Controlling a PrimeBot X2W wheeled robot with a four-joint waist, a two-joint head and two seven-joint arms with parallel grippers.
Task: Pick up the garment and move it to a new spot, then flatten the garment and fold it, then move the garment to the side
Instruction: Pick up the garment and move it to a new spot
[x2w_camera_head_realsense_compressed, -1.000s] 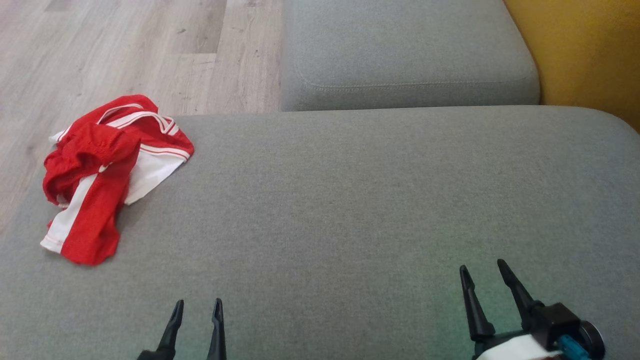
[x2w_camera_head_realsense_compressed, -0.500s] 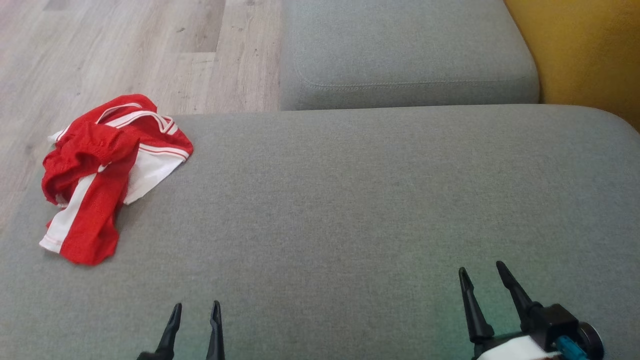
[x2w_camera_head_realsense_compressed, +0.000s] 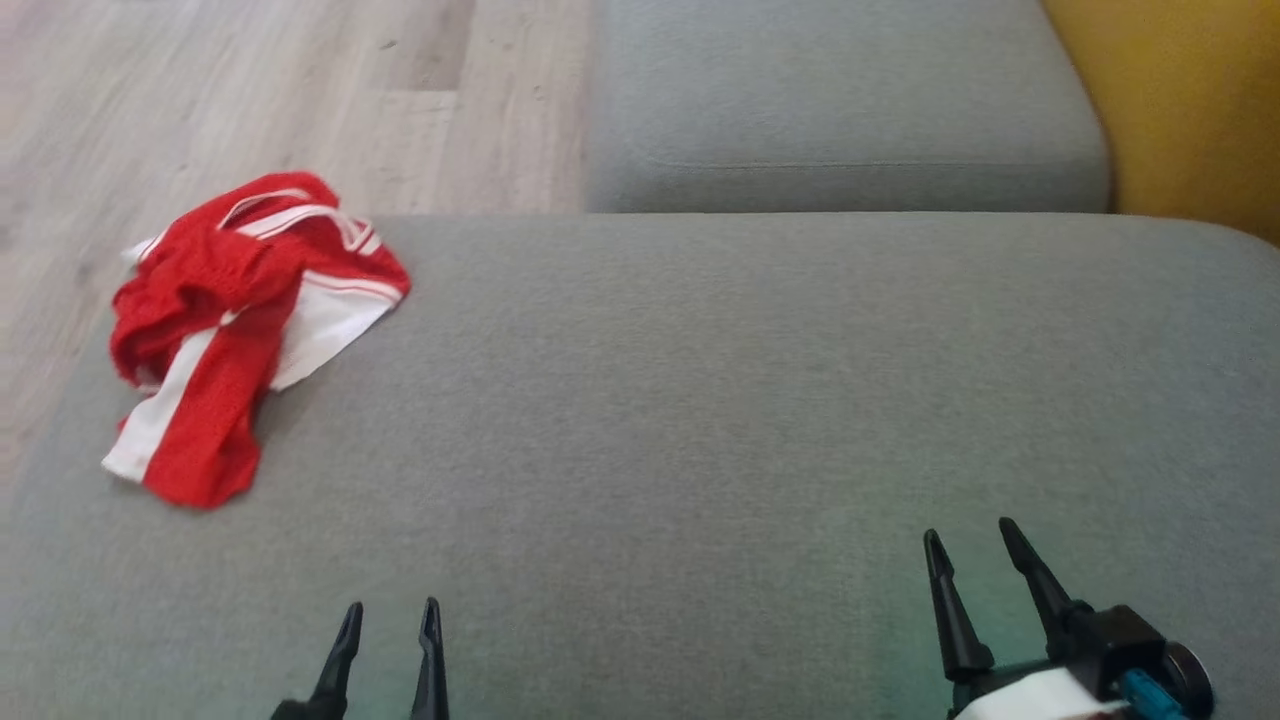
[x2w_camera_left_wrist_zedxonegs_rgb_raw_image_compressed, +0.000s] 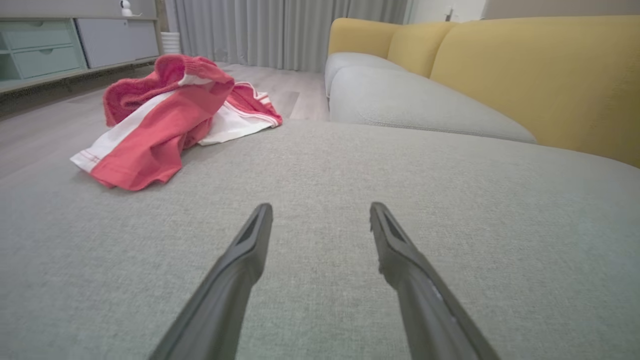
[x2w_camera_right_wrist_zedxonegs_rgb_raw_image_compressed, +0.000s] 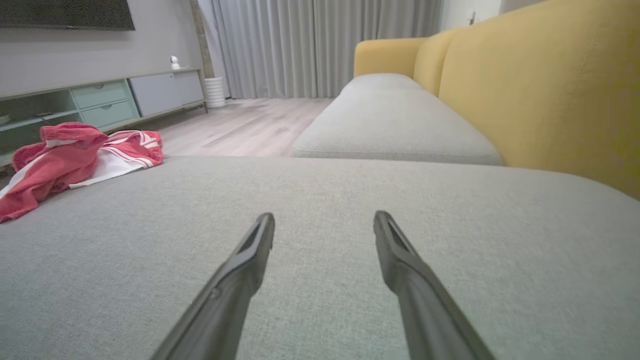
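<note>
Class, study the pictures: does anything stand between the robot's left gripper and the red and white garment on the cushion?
Nothing visible does. Bare grey cushion runs from the left gripper, jaws open, to the garment crumpled at the cushion's far left corner.

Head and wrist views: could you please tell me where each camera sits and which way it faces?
Head view: up high, looking down at the grey cushion; left hand and right hand at the bottom.
Left wrist view: low over the cushion, facing along its fingers toward the red garment.
Right wrist view: likewise low, fingers ahead, garment far left.
Shared: all three show the garment and cushion.
</note>
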